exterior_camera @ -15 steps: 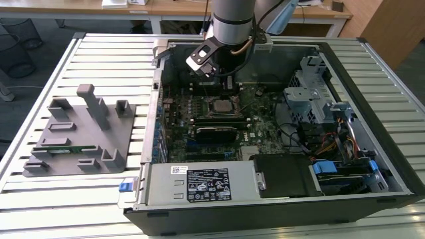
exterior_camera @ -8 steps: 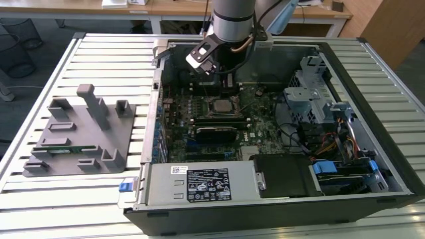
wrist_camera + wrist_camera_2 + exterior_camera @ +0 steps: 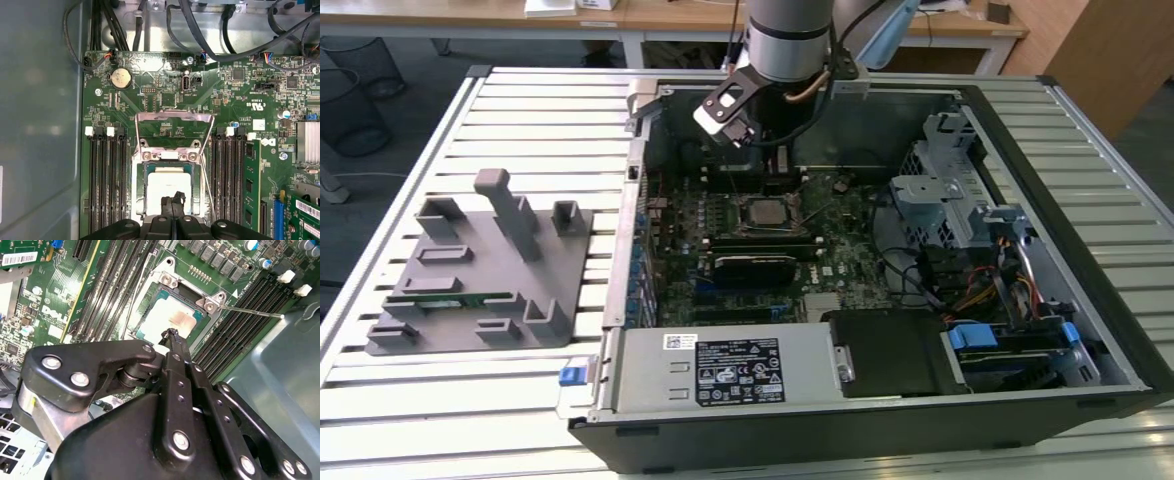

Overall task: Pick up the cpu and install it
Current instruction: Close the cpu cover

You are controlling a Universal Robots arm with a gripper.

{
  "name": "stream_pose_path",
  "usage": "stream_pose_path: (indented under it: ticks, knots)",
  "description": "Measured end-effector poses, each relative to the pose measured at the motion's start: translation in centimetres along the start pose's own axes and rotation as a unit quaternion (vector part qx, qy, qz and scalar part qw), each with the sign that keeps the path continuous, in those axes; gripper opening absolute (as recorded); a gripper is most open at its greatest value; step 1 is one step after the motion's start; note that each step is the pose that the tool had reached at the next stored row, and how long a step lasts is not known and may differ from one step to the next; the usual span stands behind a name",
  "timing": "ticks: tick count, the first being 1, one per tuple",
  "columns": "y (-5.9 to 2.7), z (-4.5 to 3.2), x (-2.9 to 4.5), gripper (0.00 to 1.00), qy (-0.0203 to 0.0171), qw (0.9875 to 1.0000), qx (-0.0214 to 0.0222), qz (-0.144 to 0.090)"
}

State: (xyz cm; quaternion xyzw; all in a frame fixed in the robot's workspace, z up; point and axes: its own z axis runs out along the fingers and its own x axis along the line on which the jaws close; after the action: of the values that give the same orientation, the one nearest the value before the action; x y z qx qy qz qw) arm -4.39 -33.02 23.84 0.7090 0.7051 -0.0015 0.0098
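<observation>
You find the cpu (image 3: 167,181) (image 3: 169,315) lying flat in the open motherboard socket (image 3: 141,186), pale silvery top facing up, seen in both wrist views. The gripper (image 3: 172,200) (image 3: 172,335) hangs right over one edge of it. Its two black fingers (image 3: 176,365) are pressed together at the tips with nothing between them, and you cannot tell whether they touch the chip. The socket's metal frame (image 3: 175,119) stands hinged open. In the exterior view the arm (image 3: 787,40) drops vertically from the upper centre of the frame into the computer case (image 3: 881,430). A grey fixture (image 3: 467,300) lies at the middle left.
</observation>
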Motion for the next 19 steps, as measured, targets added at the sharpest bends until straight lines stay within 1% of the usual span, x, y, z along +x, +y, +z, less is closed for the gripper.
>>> stream_pose_path:
  ticks: [6,12,19]
  knots:
    - [0.0,-0.08,0.0,0.11,-0.0001,1.0,0.0001,0.0]
    - [0.0,-0.38,-0.01,0.11,0.0007,1.0,0.0,0.0]
    - [0.01,-0.67,-0.01,0.11,0.0007,1.0,0.0001,0.0]
